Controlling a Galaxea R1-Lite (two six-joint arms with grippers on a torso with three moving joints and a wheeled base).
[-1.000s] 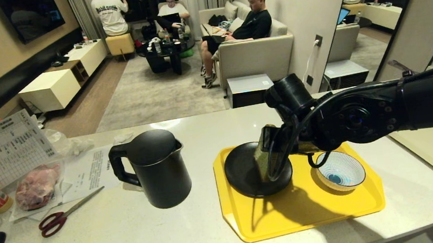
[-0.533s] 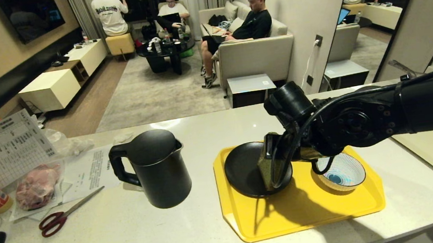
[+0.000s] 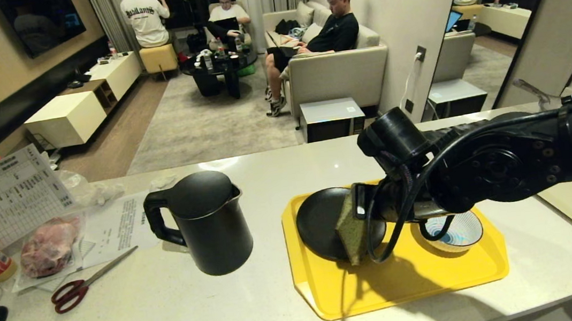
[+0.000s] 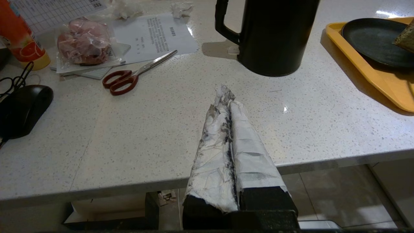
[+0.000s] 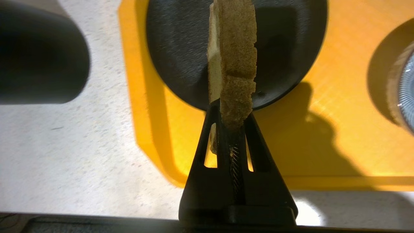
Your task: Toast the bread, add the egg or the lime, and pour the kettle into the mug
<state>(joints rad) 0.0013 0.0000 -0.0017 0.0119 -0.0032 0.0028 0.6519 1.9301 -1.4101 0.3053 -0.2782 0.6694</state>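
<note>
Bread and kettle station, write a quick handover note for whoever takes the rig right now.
Right gripper: jaws shut on the bread, held on edge over the black plate on the yellow tray.
Left gripper: shut, empty, parked at the counter's near edge.
Kettle: upright on the counter, left of the tray.
Striped bowl: on the tray.
Egg, mug: not in view.
Left: set bread down, add egg, pour kettle.

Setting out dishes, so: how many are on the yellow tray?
2: a black plate on the tray's kettle side, and a striped bowl on the other side, partly behind the right arm.
</note>
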